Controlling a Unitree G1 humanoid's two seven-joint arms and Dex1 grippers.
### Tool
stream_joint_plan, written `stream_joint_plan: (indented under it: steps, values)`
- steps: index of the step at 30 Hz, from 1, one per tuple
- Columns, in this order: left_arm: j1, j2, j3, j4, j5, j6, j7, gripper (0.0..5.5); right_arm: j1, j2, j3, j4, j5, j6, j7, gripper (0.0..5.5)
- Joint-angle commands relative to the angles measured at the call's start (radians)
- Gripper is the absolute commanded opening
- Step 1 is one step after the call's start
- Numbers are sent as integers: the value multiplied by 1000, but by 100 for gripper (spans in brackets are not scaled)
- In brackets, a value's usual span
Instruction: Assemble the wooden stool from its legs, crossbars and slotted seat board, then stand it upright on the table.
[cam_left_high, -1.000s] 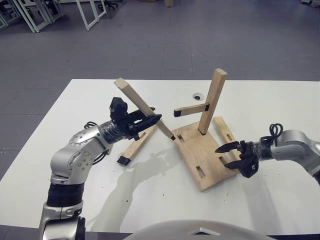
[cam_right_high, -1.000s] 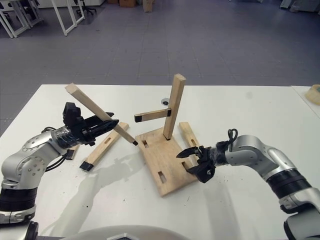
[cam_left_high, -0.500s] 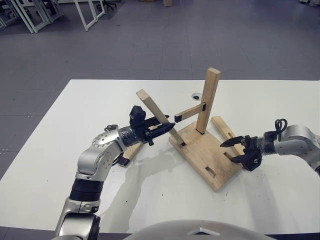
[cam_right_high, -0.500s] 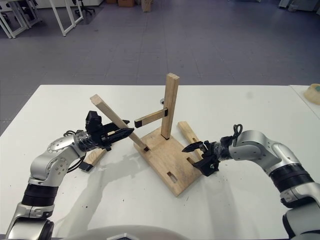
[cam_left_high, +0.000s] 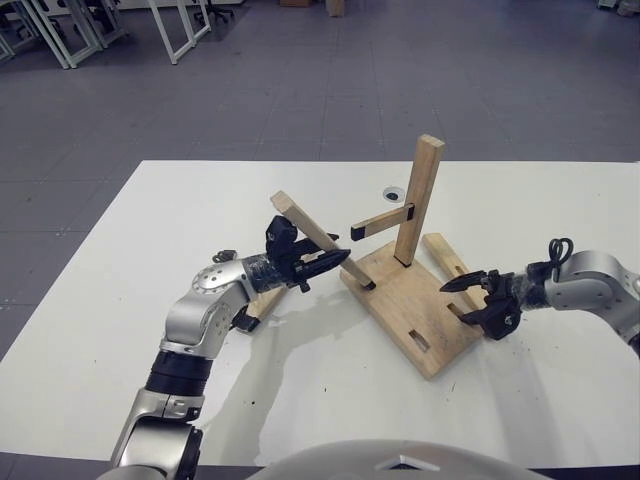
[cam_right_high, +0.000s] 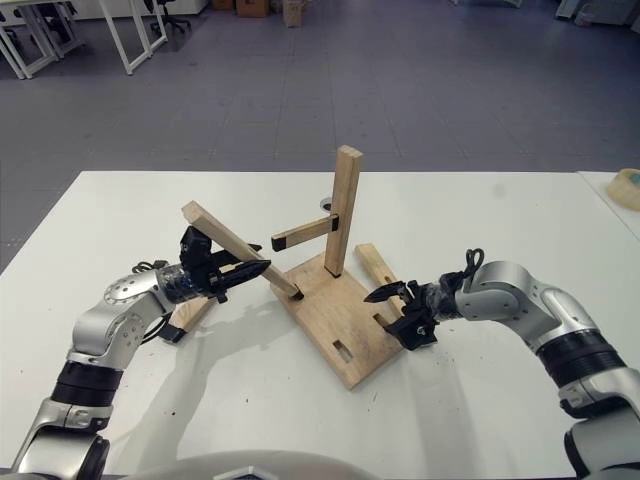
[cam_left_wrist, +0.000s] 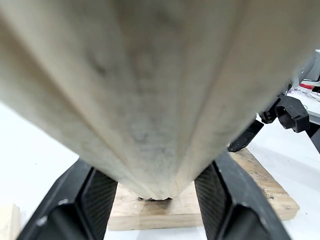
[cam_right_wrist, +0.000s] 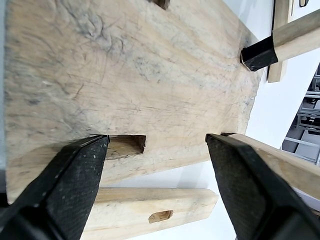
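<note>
Seat board (cam_left_high: 412, 308) lies flat on the white table (cam_left_high: 110, 300) just right of centre in the head views, turned at an angle to the table's edges. One leg (cam_left_high: 418, 200) stands upright from the board's far end, and a dark-tipped crossbar (cam_left_high: 383, 222) juts from it toward the left of the frame. Left of centre, the left gripper (cam_left_high: 338, 260) pinches a second leg (cam_left_high: 300, 217) between its fingers. That leg leans steeply, upper end toward the upper left, and its dark lower end touches the board's left corner. Whether it sits in a slot cannot be told. The left wrist view shows this leg between the two black fingers (cam_left_wrist: 95, 200), its end meeting the board. At the right of the frame, the right gripper (cam_left_high: 462, 302) hovers at the board's right edge with its fingers spread. In the right wrist view an edge slot (cam_right_wrist: 125, 146) shows between them. A loose leg (cam_left_high: 445, 262) lies on the table touching that same edge, and another wooden piece (cam_left_high: 262, 300) lies under the left arm.
</note>
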Motion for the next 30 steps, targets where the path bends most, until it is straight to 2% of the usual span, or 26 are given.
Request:
stream_joint_plan:
  steps: [1,8,14,22,28,30]
  values:
    - [8,93,-73,-18,105,151,38,206,53,43,34,-7,-15,31,18,357]
    - [-20,188,-98,-164,112,318,107,205,72,41,23,-10,-17,50,19,357]
    - [42,148,-115,-172,106,355,192,205,103,44,-7,-83,56,127,32,357]
    - [51,116,-117,-82,39,379,174,205,121,47,-100,-119,143,261,7,357]
    - [15,120,-152,-61,56,392,159,205,118,84,-197,-236,324,429,20,357]
    - [-2,125,-168,-59,70,393,162,205,84,120,-243,-296,399,541,-1,357]
